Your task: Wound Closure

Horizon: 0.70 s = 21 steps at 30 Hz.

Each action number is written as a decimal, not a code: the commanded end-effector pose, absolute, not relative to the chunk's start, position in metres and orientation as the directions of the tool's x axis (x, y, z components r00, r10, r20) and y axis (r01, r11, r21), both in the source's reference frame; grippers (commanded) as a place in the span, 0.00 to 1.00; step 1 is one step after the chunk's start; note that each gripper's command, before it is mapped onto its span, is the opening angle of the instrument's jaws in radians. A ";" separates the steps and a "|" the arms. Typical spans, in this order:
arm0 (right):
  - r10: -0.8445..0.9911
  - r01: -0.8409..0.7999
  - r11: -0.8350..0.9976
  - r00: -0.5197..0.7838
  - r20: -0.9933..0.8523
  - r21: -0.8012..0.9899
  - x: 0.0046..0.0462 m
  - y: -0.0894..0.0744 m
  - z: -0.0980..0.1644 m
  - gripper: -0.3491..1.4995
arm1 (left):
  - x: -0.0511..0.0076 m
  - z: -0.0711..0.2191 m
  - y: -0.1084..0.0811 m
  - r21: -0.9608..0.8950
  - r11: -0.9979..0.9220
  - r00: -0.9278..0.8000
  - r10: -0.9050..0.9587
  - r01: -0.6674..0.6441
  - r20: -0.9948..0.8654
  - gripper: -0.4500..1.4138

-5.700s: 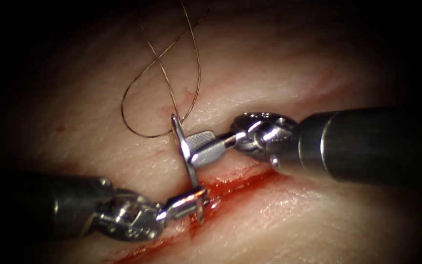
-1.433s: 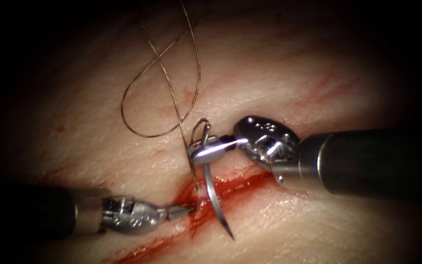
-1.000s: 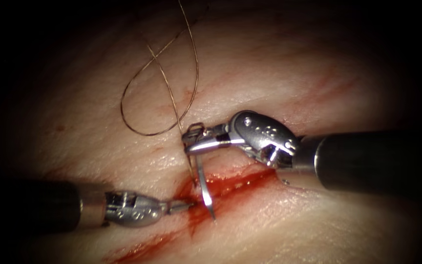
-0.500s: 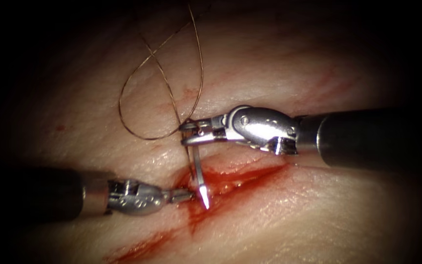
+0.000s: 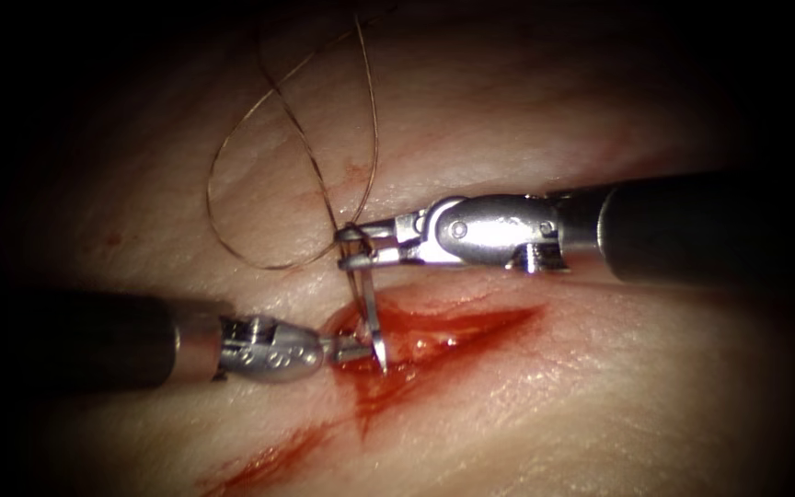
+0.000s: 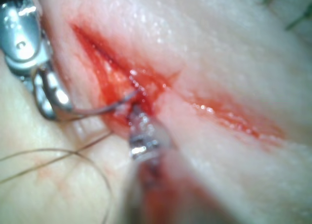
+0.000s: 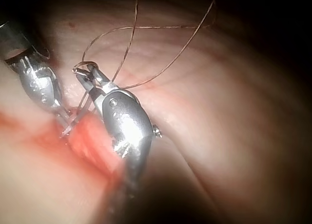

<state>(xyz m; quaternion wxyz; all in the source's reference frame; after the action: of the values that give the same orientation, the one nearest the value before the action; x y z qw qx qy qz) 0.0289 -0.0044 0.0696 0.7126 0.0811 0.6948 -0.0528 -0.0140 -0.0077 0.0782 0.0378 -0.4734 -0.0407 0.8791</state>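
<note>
The right tool's (image 5: 353, 248) jaws are clamped on the needle (image 5: 372, 313) near its thread end, above the cut (image 5: 434, 331) in the endoscope view. The left tool's (image 5: 353, 348) jaws are pressed together at the cut's left end, right beside the needle tip; whether they pinch tissue or hold nothing cannot be told.

The tissue (image 5: 554, 405) lies pale under both tools, and the cut runs across it as a slanting red slit, wet with red fluid (image 5: 370, 396) that trails down and left from it. The right tool comes in level from the right; the left tool comes in level from the left, lower down.

The thread (image 5: 232, 184) leaves the needle's rear end and makes a wide loop on the tissue above and left of the right tool, crossing itself near the top.

The needle hangs down from the right tool's jaws, its tip (image 5: 382, 361) at the open cut, touching the red surface just right of the left tool's tip. How deep it sits cannot be told.
</note>
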 end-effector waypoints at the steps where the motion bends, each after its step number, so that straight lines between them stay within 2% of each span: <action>1: 0.003 0.190 0.982 0.023 -1.000 0.007 0.0297 -0.004 0.070 0.00 | -0.0145 0.079 -0.008 -0.103 -0.994 -0.549 0.100 -0.025 -0.830 0.00; 5: -0.065 0.205 0.977 0.027 -0.998 -0.058 0.0299 -0.004 0.070 0.00 | -0.0142 0.080 -0.008 -0.110 -0.994 -0.549 0.106 -0.026 -0.829 0.00; 21: -0.110 0.253 0.963 0.037 -0.993 -0.097 0.0302 -0.008 0.071 0.00 | -0.0137 0.079 -0.009 -0.112 -0.994 -0.551 0.103 -0.017 -0.828 0.00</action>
<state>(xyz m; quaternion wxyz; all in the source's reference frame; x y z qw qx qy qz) 0.0296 -0.0079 0.0702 0.7197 0.0512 0.6806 -0.1272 -0.0131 -0.0089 0.0784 0.0343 -0.4714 -0.0446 0.8801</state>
